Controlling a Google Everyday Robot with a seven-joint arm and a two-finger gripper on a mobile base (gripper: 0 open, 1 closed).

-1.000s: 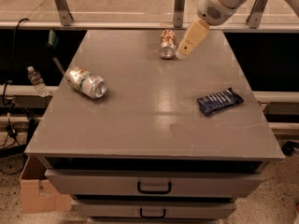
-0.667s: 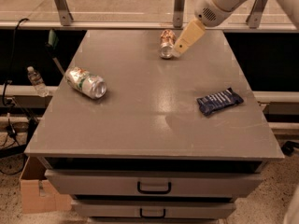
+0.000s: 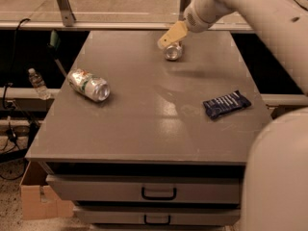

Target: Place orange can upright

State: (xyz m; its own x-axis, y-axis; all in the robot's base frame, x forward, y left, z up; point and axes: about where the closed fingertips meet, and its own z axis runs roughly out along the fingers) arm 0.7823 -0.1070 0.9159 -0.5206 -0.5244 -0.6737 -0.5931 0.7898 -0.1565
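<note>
Hand sits at the far edge of the desk, right on top of the orange can, touching or nearly so. Cannot tell if it is open or closed; only a tan piece shows, and it covers the can's far part. The orange can looks to be lying down, silver end toward the camera, not upright. White arm runs up and right from the can and out of frame.

Left of the orange can and nearer the camera: silver can with a green-and-white label, on its side, well apart. Right of the orange can and nearer: dark blue snack packet, flat, well apart.

Desk top is plain grey with a dull glare patch in front of the orange can. Two drawers below, with both handles in full view.

Off the desk, far left of the orange can: water bottle, cables, cardboard box on a speckled floor. Metal frame behind. Robot body blocks the lower right corner.
</note>
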